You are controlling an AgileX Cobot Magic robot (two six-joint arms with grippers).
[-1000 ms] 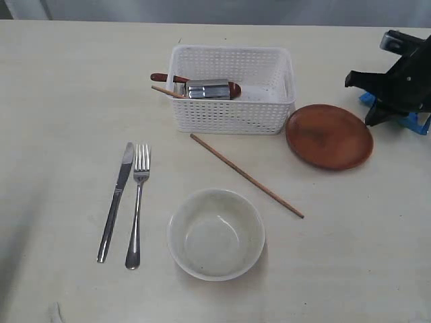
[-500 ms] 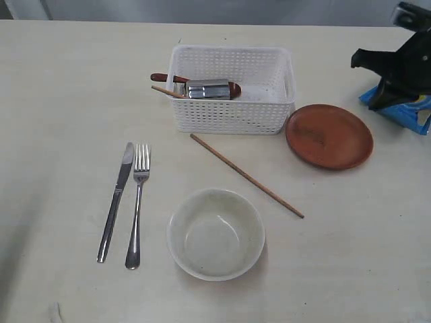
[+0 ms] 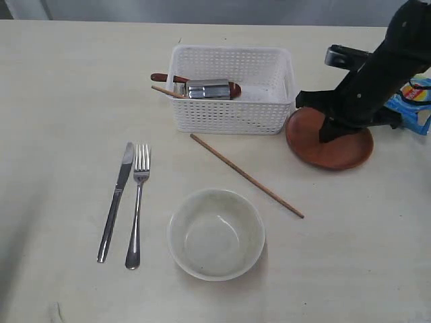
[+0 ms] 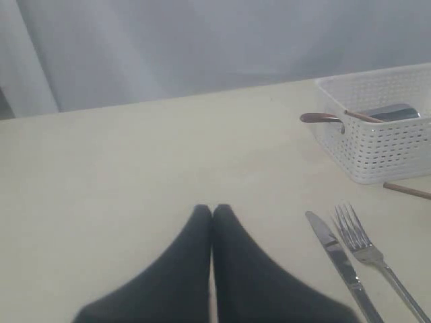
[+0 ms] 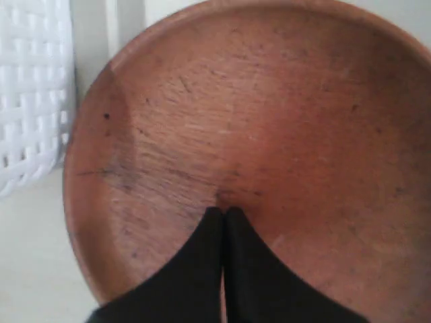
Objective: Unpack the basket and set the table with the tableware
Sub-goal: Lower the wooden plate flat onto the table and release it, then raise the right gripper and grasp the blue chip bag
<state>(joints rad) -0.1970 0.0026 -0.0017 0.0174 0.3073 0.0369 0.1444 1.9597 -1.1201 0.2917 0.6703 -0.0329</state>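
right end effector [image 5: 223, 212], jaws pinched together on nothing, hangs low over the brown plate [image 3: 343, 153] just beside the basket [image 3: 229, 118] on the bench [image 3: 67, 81]. with jaws shut, a descent would likely shove the plate against the basket rather than grip it.

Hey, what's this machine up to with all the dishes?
A two-armed robot is unpacking a white basket to set the table. The knife, fork, bowl, one chopstick and a brown plate lie out; a steel cup, spoon and second chopstick remain in the basket. The right gripper, shut, points down at the plate; the left gripper, also shut, hangs aside.
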